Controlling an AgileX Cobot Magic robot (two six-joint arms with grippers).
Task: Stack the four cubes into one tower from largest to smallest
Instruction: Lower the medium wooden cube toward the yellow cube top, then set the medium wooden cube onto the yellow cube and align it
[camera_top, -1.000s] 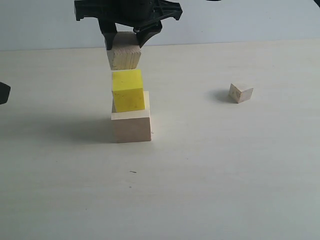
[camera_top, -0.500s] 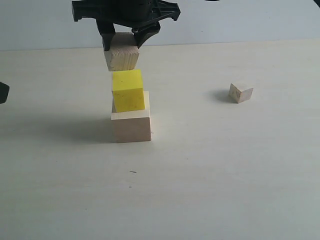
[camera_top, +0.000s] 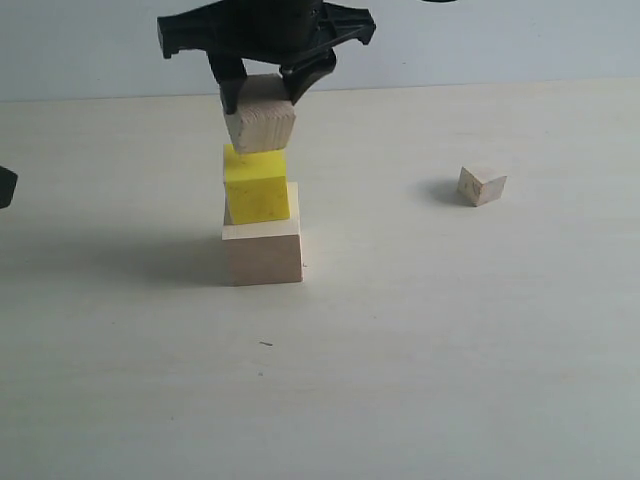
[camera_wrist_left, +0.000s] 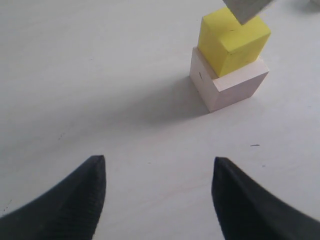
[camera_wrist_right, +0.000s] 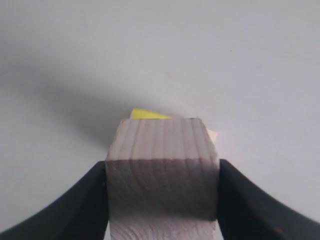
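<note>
Exterior view: the medium grainy wooden cube is clamped by the right gripper, tilted, at the top of the yellow cube; it should be levelled before release.
Left wrist view: the left gripper is held spread and empty, apart from the stack.
Right wrist view: only a yellow corner is shown; centring should be checked.

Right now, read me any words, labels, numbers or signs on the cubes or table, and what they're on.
None: no readable text in any view. The large pale cube, yellow cube, medium wooden cube, small wooden cube and table are all blank; only wood grain and tiny specks show.
</note>
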